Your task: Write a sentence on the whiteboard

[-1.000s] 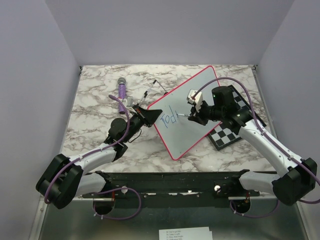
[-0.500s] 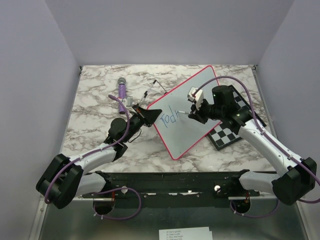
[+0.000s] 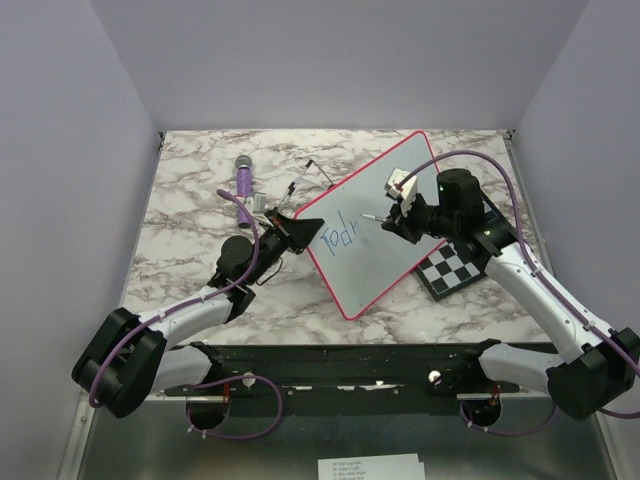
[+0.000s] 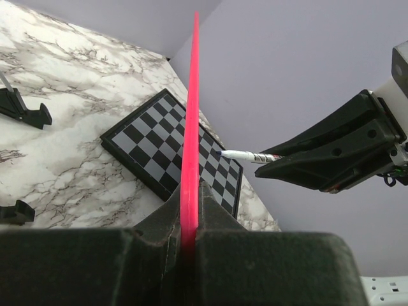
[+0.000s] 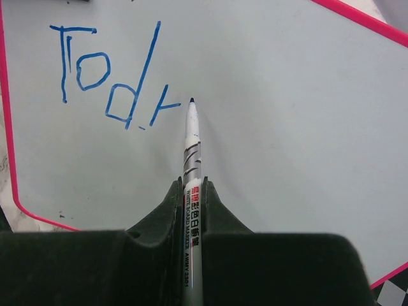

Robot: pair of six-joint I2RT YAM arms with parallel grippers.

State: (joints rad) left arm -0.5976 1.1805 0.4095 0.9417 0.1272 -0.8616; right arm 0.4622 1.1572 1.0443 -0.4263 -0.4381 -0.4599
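At six o'clock a printed sheet (image 3: 370, 467) is cut off, its text unreadable; the whiteboard (image 3: 375, 262) partly covers the chessboard (image 3: 455, 272).

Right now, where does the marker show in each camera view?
Top view: marker right of centre, over the whiteboard.
Left wrist: marker centre-right, tip near the board's pink edge.
Right wrist: marker bottom centre, pointing up beside the blue writing.
Shared landmark: the pink edge.

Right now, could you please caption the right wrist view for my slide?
Right gripper clamps a marker, its tip beside the blue lettering on the whiteboard.
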